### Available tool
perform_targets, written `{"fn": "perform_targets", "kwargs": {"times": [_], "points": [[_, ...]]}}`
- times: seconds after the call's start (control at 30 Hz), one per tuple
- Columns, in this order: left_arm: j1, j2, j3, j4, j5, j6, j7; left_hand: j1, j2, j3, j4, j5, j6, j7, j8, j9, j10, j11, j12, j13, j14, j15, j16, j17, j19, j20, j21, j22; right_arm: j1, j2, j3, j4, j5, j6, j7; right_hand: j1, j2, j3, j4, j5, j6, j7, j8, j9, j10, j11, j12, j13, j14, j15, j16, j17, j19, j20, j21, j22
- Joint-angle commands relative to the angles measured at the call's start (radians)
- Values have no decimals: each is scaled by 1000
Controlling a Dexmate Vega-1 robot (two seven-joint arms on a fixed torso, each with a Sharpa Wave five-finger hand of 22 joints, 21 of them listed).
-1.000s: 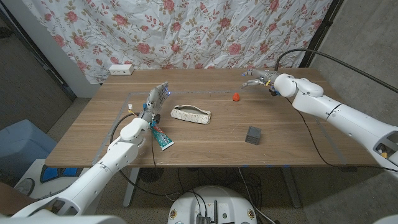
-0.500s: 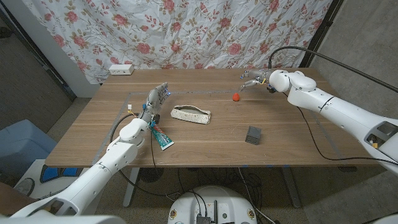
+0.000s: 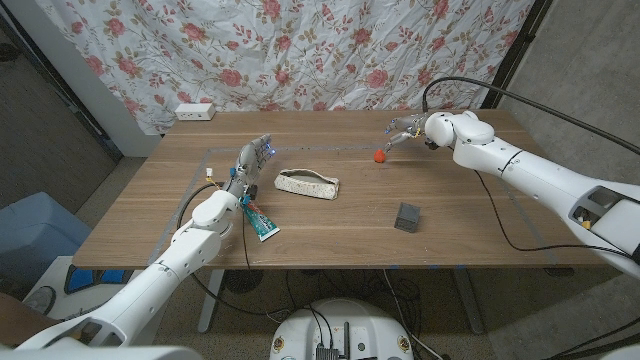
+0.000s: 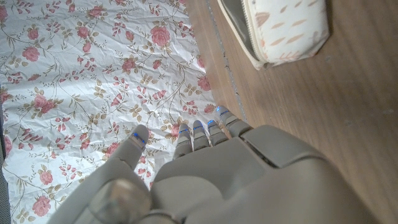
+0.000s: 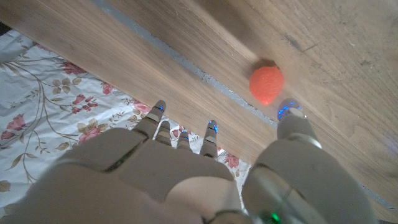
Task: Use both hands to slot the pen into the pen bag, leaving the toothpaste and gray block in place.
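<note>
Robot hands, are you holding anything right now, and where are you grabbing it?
Nothing is held. The right hand hovers open near the small orange-red object; the left hand stands open beside the pen bag.

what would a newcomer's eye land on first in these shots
Probably the small orange-red object at the far side of the table, with the right hand open just beside it. Next, the pale pen bag at mid-table, with the left hand standing open to its left, near the toothpaste.

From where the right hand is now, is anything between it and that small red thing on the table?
Nothing visible. The right hand hovers open beside the small red thing, with bare table between them. The gray block sits nearer the front edge, off that line.
</note>
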State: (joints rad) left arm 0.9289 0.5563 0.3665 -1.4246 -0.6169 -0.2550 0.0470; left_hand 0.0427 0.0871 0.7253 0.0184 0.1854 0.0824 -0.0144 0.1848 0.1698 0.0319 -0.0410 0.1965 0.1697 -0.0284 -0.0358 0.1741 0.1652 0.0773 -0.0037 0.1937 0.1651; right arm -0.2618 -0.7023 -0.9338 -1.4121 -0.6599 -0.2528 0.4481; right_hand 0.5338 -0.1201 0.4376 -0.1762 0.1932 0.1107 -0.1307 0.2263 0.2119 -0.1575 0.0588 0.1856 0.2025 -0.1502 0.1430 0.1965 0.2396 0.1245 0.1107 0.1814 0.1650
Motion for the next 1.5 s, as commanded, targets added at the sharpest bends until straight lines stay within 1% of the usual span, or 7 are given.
{"fn": "perform_targets", "kwargs": {"times": [0.03,0.37,0.8,1.1,1.27,1.3,1.5], "points": [[-6,3,3,-4,0,20,3,-1,73,9,-2,4,10,3,-2,4,9,2,-1,5,5,-7,3,2,9,1,1,6,30,33,-42,52,-44,-7,39,5,4,2,4,0,9,-12,11,7,-8,2,5,3,2,5,8,4,2,6,5,4],[-11,4,6,2,-5,27,-3,-2,73,11,-2,3,12,4,-2,4,10,3,-2,5,5,-7,3,2,10,0,1,6,29,47,-60,58,-63,-12,37,16,4,3,4,-1,28,-22,24,11,1,-9,11,4,11,2,15,5,8,7,7,4],[-6,11,6,-5,-10,38,-8,-3,72,12,-2,3,10,4,-3,4,9,4,-3,5,6,-6,2,2,11,2,0,6,31,70,-86,78,-84,-9,31,31,8,7,4,-1,53,-30,40,15,15,-13,17,4,22,-2,22,6,14,8,9,5],[-1,10,9,-10,-13,43,-9,-4,73,14,-2,3,11,4,-3,4,9,3,-4,5,7,-5,2,3,12,3,0,6,26,79,-94,93,-102,-6,-13,44,9,9,5,-2,82,-38,56,19,30,-16,22,4,38,-9,30,8,26,6,13,5],[-1,10,10,-9,-12,42,-9,-5,73,14,-1,3,11,4,-3,4,12,3,-3,5,8,-4,2,3,12,3,0,6,22,80,-96,100,-109,2,-42,63,13,14,4,-4,125,-48,79,22,51,-23,28,3,61,-20,40,9,45,0,17,5],[0,10,10,-10,-12,42,-8,-5,73,14,-1,3,11,4,-3,4,12,4,-3,5,8,-4,2,3,12,3,0,6,20,81,-95,100,-109,2,-48,70,14,15,3,-4,138,-55,86,22,55,-25,28,3,68,-24,43,9,53,-4,19,5],[2,10,10,-12,-11,43,-6,-5,72,15,-1,3,12,4,-3,4,15,7,-2,6,9,-2,3,3,12,3,0,6,10,82,-92,103,-113,0,-81,97,14,18,1,-8,181,-59,108,22,84,-30,34,2,95,-36,52,10,85,-23,24,4]]}}
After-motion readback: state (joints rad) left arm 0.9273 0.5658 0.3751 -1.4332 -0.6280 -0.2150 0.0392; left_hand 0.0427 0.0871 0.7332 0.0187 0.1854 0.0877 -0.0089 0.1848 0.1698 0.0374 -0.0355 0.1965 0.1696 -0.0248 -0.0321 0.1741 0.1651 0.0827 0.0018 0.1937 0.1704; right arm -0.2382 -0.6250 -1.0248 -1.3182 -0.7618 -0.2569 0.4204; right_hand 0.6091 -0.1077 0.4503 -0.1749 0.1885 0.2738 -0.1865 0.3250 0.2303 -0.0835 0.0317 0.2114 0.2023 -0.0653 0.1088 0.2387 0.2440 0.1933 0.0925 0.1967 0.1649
